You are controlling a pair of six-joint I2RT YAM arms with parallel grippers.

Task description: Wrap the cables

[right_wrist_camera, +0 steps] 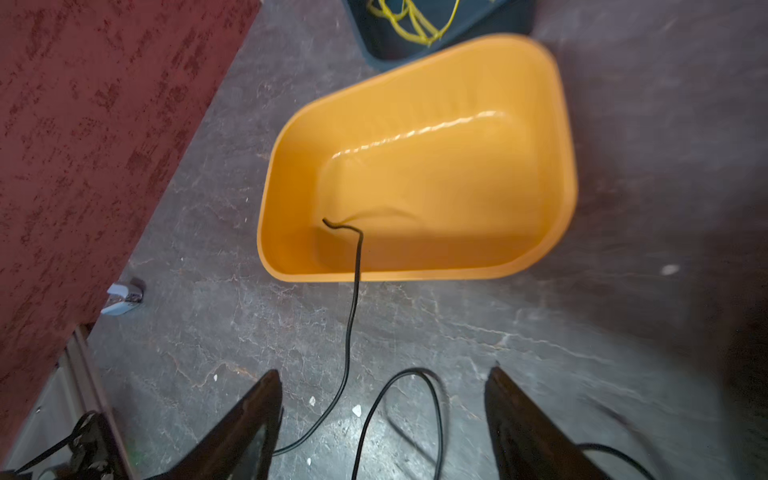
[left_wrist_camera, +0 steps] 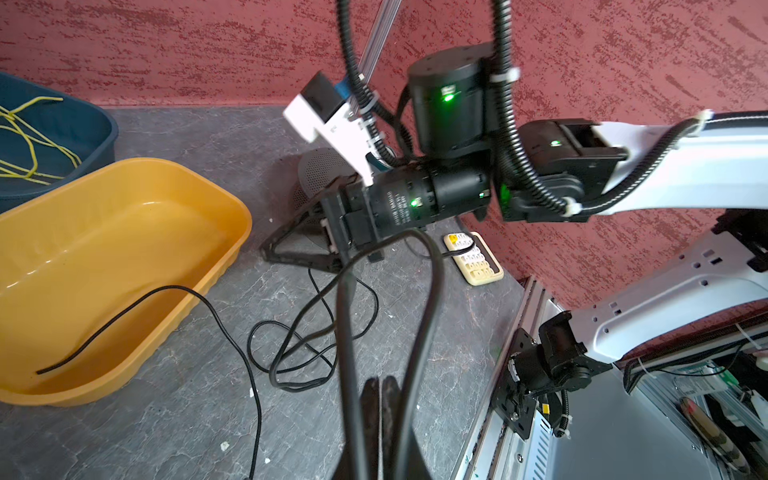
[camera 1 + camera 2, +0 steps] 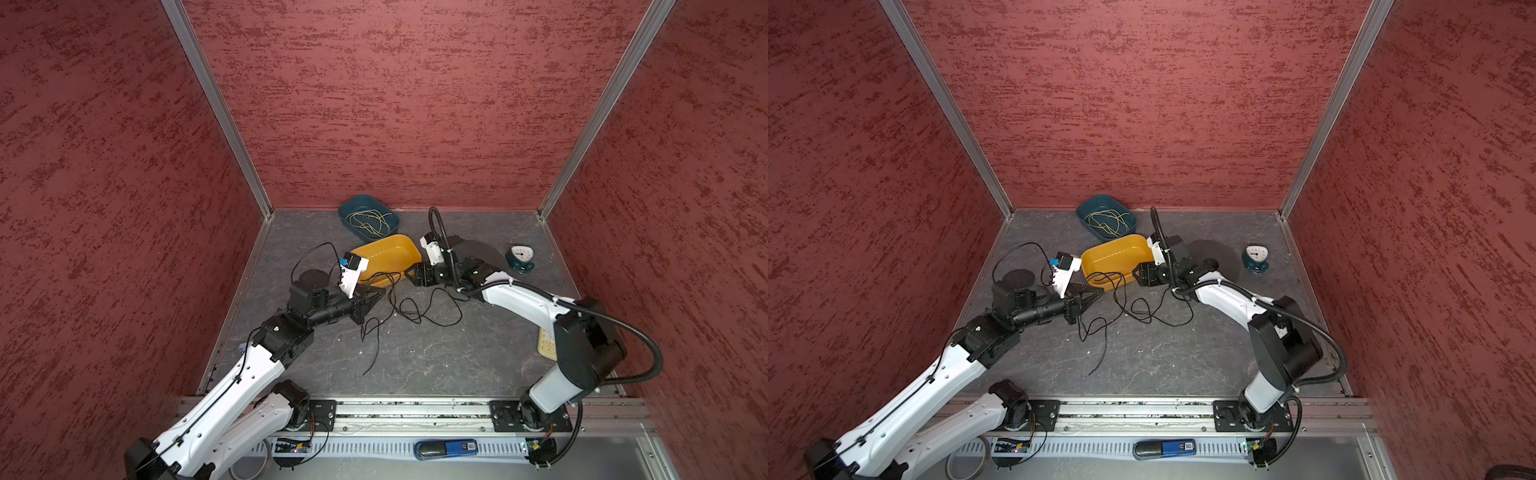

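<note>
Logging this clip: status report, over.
Left tool shut, cord looped over it. Right tool open, empty. Cord end in yellow tray, rest tangled on table. Nothing blocking.

The black cable (image 1: 351, 316) ends inside the yellow tray (image 1: 415, 93).

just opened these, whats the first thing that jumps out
A bright yellow tray sits mid-table, with one end of a thin black cord lying inside it. The rest of the cord sprawls in loose loops over the grey tabletop. It is draped past the left gripper, whose jaws are shut, while the right gripper hangs open facing the tray.
</note>
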